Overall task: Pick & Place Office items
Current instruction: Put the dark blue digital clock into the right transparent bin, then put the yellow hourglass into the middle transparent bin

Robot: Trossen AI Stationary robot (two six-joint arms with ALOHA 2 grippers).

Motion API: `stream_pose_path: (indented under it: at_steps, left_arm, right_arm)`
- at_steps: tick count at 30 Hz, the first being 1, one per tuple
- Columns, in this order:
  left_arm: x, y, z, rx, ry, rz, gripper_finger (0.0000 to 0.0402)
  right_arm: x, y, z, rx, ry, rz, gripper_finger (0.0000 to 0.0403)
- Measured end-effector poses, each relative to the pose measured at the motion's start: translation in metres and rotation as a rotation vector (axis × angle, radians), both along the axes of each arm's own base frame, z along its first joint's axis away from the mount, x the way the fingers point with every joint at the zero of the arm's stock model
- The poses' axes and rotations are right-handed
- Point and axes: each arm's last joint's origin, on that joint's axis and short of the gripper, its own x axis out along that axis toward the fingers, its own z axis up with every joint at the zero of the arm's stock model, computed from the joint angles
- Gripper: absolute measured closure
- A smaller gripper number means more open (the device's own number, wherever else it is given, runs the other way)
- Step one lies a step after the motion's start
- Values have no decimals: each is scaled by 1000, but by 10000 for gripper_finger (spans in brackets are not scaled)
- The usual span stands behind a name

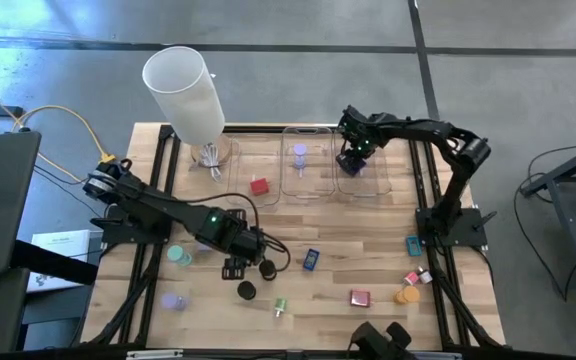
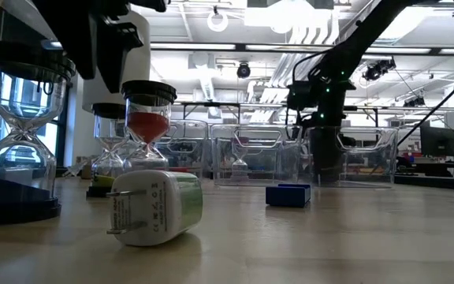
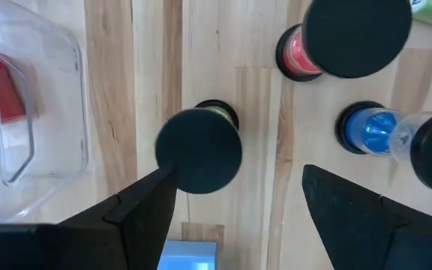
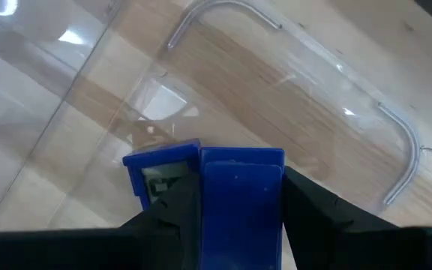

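If the right hand point(image 4: 231, 206), clamped on a flat blue rectangular block point(image 4: 235, 191) above the rightmost clear plastic tray point(image 1: 380, 172), releases off-centre, the block may clip the rim, while the left hand point(image 3: 235, 202), spread wide, hovers over a black-capped sand timer point(image 3: 199, 150) on the wooden worktop point(image 1: 368, 255).

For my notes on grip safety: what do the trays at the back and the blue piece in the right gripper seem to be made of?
The tray under the right gripper looks like clear, glossy hard plastic: the wood grain shows through it and its walls catch bright glints. The blue piece held between the fingers looks like opaque, smooth plastic with a flat, even colour; its exact material cannot be told.
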Motion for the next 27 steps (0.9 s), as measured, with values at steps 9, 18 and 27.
stream_pose_path:
  at_steps: [9,18,27]
  left_arm:
    - [1,1,0,4,1,-9,121]
    - [0,1,0,0,3,-11,121]
    - [0,0,0,-19,7,-4,121]
  right_arm:
    - [0,0,0,-15,14,-18,124]
    - [-1,14,38,-100,-70,-2,131]
    - [-21,80,117,-83,-272,75,144]
